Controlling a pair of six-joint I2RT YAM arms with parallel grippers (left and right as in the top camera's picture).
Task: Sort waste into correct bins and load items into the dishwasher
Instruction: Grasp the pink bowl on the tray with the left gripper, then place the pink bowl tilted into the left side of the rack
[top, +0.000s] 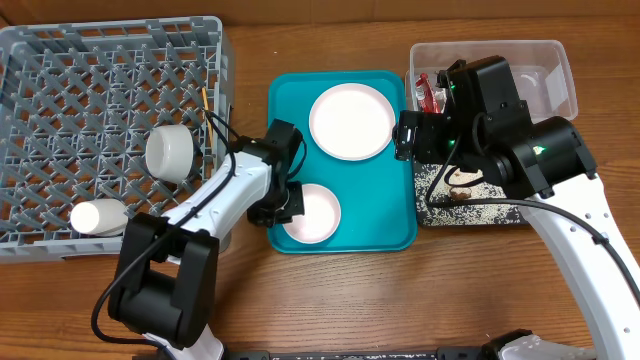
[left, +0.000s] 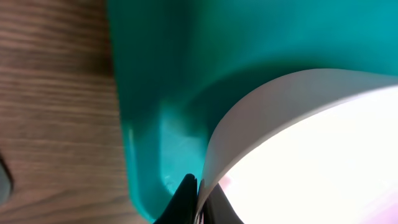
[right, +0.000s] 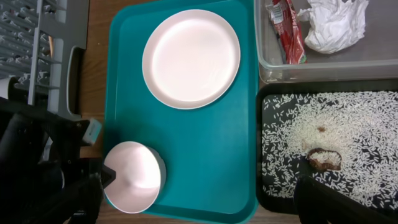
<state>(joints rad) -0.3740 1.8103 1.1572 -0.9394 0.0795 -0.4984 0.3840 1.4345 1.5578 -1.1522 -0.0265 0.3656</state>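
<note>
Now on the loading step: left gripper (left: 196, 190) jaws pinch the rim of the small pinkish dish (top: 312, 213), which sits on the teal tray (top: 385, 215). Right gripper (top: 412, 135) jaws are wide open by the black tray (right: 260, 162). Next move: lift the dish, carry it left and clear the grey dish rack (top: 222, 60) wall.

On my feed the teal tray (top: 385, 200) sits against a brown, wood-grained surface (top: 330, 300). The plate (top: 351, 121) is white with a pink tint, and the small dish (top: 312, 213) is a pinkish white. The rack (top: 100, 100) is grey with a lattice pattern. I see a white cup (top: 97, 216) and a pale greenish-white bowl (top: 170, 152). The tub (right: 348, 59) is clear, the wrapper (right: 287, 34) red with print, the tissue (right: 333, 23) white. White grains (right: 360, 124) and brown bits (right: 324, 159) speckle the black tray (right: 260, 155).
</note>
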